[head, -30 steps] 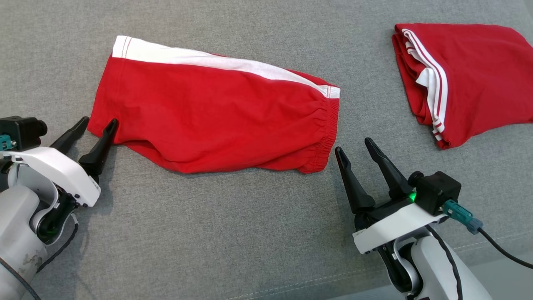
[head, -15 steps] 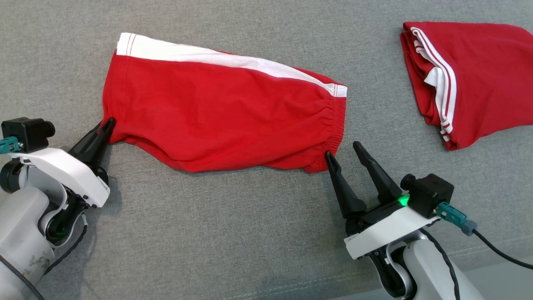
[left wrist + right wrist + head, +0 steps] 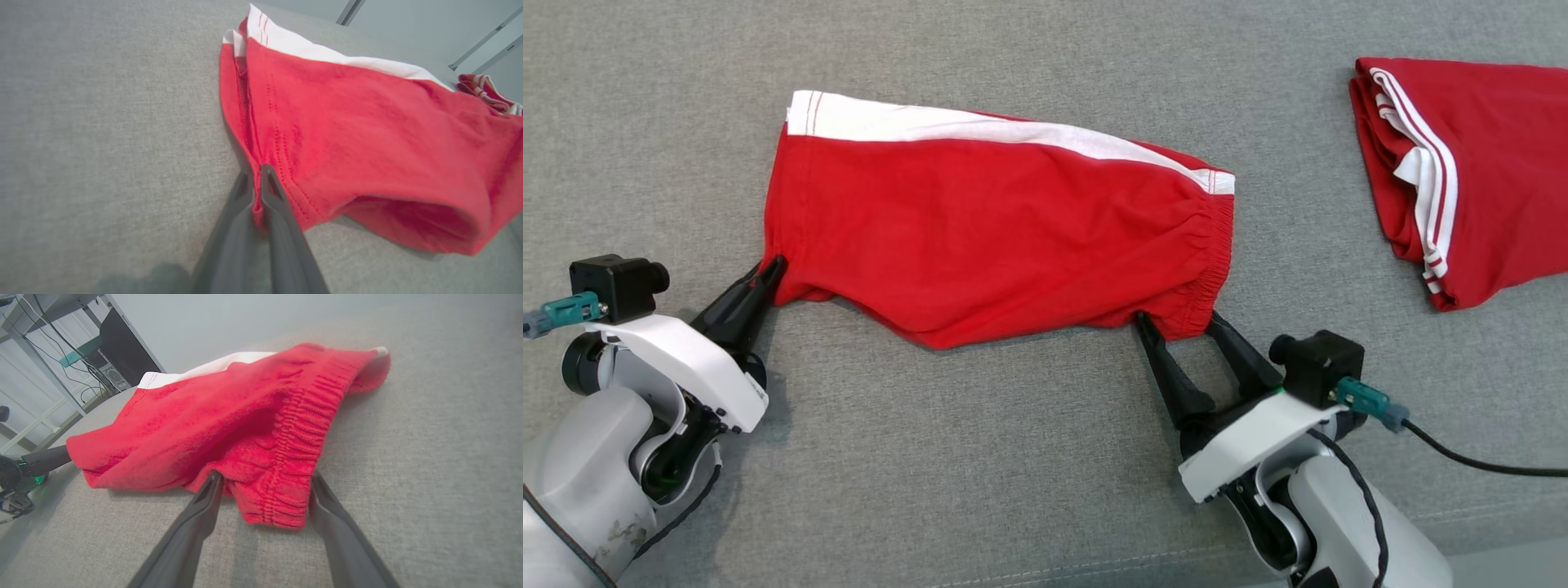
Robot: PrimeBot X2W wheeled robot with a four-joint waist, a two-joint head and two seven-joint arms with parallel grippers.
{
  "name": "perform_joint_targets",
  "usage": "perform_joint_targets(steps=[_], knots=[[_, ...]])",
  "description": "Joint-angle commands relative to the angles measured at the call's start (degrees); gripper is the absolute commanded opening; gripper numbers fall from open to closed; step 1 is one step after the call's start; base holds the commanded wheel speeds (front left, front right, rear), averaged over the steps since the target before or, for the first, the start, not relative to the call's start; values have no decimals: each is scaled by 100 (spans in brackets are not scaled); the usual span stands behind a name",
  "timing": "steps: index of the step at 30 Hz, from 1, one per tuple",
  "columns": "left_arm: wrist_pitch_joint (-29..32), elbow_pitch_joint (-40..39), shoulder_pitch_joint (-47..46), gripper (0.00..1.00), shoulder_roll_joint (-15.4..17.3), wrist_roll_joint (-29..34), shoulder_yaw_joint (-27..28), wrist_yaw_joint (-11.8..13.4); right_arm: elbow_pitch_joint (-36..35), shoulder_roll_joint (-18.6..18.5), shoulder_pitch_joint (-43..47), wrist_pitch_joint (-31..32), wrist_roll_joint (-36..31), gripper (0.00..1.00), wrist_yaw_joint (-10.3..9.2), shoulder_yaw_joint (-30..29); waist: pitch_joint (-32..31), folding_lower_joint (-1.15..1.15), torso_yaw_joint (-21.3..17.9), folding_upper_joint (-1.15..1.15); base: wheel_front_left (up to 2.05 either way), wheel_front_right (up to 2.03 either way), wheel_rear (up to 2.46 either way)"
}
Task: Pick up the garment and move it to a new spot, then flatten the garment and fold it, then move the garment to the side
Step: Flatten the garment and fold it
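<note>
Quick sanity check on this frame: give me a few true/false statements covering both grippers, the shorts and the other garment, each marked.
1. The left gripper is shut on a corner of the red shorts. True.
2. The right gripper is clamped on the waistband. False: its jaws stand open, one on each side of the waistband's corner.
3. A second red garment lies folded to the shorts' right. True.
4. The shorts hang clear of the grey surface. False: they rest on it.

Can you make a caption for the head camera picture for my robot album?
Left gripper pinches a corner of the red garment; open right gripper straddles its elastic corner, on grey fabric.
</note>
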Motion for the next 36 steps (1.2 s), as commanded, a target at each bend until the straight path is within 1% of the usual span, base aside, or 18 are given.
perform_joint_targets(steps=[1, 2, 3, 4, 5, 9, 14, 18, 27, 36], knots=[[-37, -33, -48, 0, 231, -66, 136, 0, -56, 53, -59, -68, 60, 100, -1, 125, -12, 0, 35, 0, 0, 0, 0], [-40, -46, -37, 0, 230, -104, 115, 0, 18, 53, -101, -68, 51, 92, -1, 152, -17, 0, 52, 0, 0, 0, 0], [-44, -42, -36, 0, 240, -103, 84, 0, 64, 53, -131, -68, 74, 51, -1, 170, -22, 0, 68, 0, 0, 0, 0], [-47, -38, -28, 0, 240, -117, 57, 0, 130, 53, -160, -68, 69, 31, -1, 195, -31, 0, 84, 0, 0, 0, 0], [-50, -37, -18, 0, 234, -141, 35, 0, 204, 53, -187, -68, 51, 0, -1, 221, -41, 0, 98, 0, 0, 0, 0], [-61, -27, 23, 0, 232, -214, -55, 0, 360, 53, -235, -68, 21, 0, -1, 218, -95, 0, 139, 0, 0, 0, 0], [-71, -22, 149, 0, 245, -366, -181, 0, 525, 53, -257, -68, -201, 0, -1, 125, -257, 0, 220, 0, 0, 0, 0], [-76, 8, 279, 0, 183, -486, -187, 0, 740, 53, -278, -68, -330, 0, -1, 68, -386, 0, 338, 0, 0, 0, 0], [-82, 40, 761, 0, -104, -478, 77, 0, 1333, 53, -305, -65, -413, 0, -1, 55, -697, 0, 673, 0, 0, 0, 0], [-82, 121, 1079, 0, -239, -308, 234, 0, 1634, 53, -309, 20, -416, 0, -1, 73, -875, 0, 862, 0, 0, 0, 0]])
